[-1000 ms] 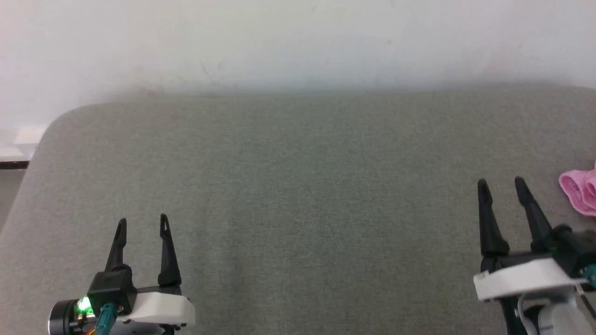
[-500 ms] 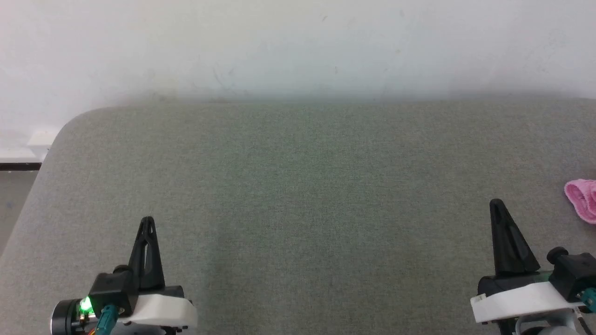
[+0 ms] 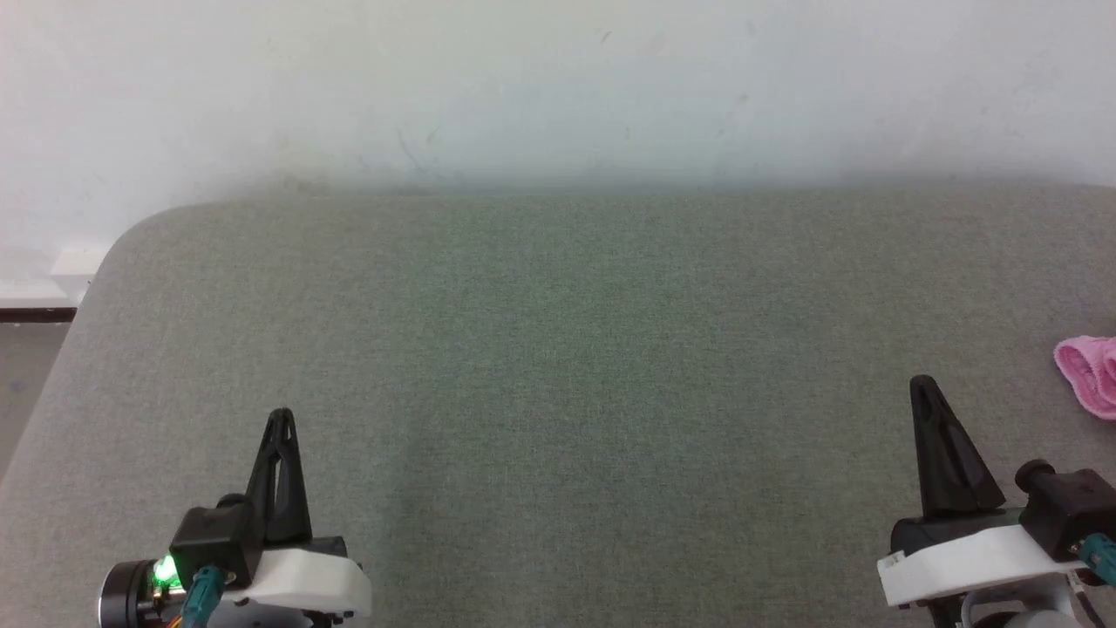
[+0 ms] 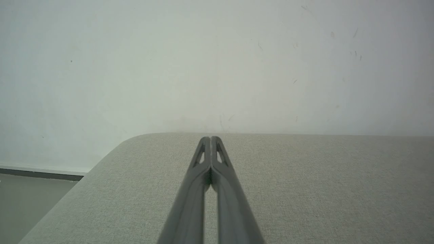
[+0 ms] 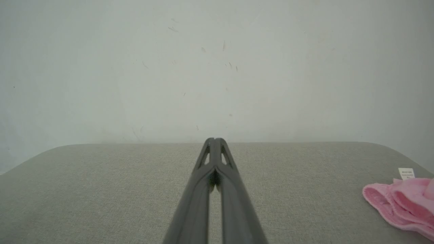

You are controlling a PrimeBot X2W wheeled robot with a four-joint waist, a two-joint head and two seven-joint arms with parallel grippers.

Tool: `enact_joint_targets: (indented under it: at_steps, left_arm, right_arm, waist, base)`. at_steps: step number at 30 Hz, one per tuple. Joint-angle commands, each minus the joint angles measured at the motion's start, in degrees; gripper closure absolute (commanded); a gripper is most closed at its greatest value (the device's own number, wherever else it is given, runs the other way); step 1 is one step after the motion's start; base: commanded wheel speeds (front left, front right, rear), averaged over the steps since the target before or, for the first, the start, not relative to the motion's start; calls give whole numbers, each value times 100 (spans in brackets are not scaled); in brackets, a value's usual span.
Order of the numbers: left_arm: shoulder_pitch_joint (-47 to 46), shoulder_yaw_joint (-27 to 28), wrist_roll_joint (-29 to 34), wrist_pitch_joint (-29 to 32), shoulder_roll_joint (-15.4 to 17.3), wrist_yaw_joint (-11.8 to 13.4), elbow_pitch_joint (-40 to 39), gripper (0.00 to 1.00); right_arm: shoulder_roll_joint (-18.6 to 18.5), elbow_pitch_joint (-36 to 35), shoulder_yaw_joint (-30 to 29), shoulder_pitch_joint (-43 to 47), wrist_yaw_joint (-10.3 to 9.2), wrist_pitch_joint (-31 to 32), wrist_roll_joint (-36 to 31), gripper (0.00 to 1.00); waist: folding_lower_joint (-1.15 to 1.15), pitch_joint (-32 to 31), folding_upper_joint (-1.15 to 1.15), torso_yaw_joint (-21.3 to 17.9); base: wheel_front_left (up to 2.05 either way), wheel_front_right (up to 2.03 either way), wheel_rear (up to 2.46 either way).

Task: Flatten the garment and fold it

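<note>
Head view: garment point(image 3: 1090, 371) bunched at 3 o'clock on grey pad point(image 3: 558, 392); left gripper point(image 3: 281, 419) at 7, right gripper point(image 3: 922, 385) at 5, both clenched tip to tip.
Left wrist view: pad's rounded corner at 8 o'clock; wall point(image 4: 217, 61) beyond far edge.
Right wrist view: garment at 4 o'clock, apart from right gripper; white tag point(image 5: 406, 173) at its far side.
</note>
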Motion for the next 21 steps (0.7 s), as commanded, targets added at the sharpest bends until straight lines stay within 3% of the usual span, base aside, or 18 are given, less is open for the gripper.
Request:
enact_joint_targets:
  at_steps: [1,21]
  left_arm:
    - [-41,-11,32,35,-13,-39,-12,100]
    - [-90,-39,71,269,-33,-125,-28,100]
  right_arm:
    - [5,-7,15,-34,-1,36,-64,100]
    - [12,-15,58,-83,-2,271,-217,100]
  waist:
    - [0,-1,-1,-1]
    - [0,-21,-1,-19]
  base:
    - [0,0,0]
    - [0,0,0]
